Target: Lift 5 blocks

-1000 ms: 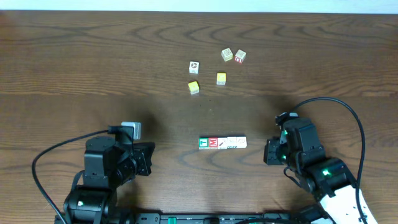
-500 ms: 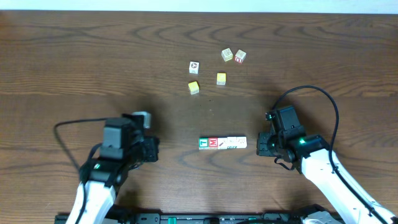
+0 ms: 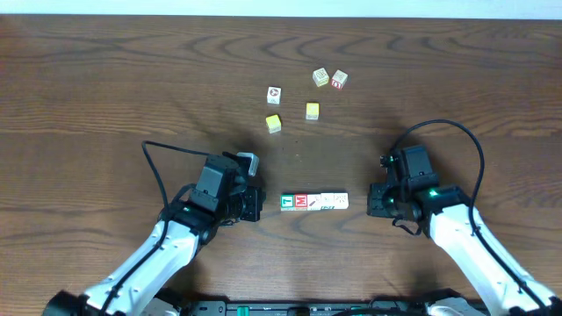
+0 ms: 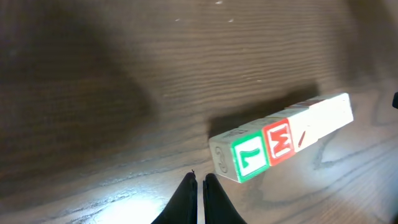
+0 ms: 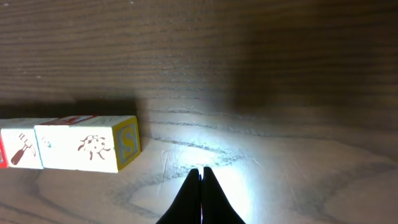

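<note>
Table [image 3: 105,79] was dark wood grain, smooth, with a soft sheen under my lights. Blocks [image 3: 314,202] were pale wood with matt printed faces. Fingers [image 4: 185,205] on my left gripper [image 4: 199,179] looked like matt black plastic.

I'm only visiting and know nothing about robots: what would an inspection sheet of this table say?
Surface: dark brown wooden table, bare grain.
Job's things: five pale wooden letter blocks in one touching row, lying on the table.
Clutter: five loose small cubes farther back, two yellow-faced.
Grippers: left gripper shut, just short of the row's green end; right gripper shut, clear of the other end.
Cables: black cable loops over each arm.
Surroundings: pale strip beyond the far edge.
</note>
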{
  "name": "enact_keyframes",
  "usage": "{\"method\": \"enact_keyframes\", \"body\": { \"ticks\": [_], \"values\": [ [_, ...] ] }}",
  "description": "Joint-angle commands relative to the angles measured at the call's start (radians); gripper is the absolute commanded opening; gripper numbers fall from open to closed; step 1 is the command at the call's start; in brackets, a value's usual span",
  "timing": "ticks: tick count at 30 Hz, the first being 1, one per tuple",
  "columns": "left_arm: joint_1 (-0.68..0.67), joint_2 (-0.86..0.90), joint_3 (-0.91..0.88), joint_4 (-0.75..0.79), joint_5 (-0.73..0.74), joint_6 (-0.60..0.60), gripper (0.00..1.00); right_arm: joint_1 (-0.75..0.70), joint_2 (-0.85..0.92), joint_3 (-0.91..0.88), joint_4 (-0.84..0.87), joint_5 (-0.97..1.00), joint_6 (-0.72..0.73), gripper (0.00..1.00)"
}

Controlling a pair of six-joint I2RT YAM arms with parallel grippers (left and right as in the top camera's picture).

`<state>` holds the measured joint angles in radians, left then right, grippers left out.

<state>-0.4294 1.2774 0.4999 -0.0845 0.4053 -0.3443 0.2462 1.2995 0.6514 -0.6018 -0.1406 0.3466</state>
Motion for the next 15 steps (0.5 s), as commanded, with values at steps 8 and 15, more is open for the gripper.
{"method": "enact_keyframes", "body": {
  "ticks": [8, 15],
  "values": [
    [-0.004, 0.079, 0.005, 0.001, 0.002, -0.037, 0.07, -0.009, 0.137, 0.009, 0.106, -0.146, -0.034, 0.01],
    [-0.004, 0.089, 0.005, 0.000, 0.002, -0.051, 0.07, -0.009, 0.167, 0.009, 0.144, -0.190, -0.039, 0.01]
  ]
}}
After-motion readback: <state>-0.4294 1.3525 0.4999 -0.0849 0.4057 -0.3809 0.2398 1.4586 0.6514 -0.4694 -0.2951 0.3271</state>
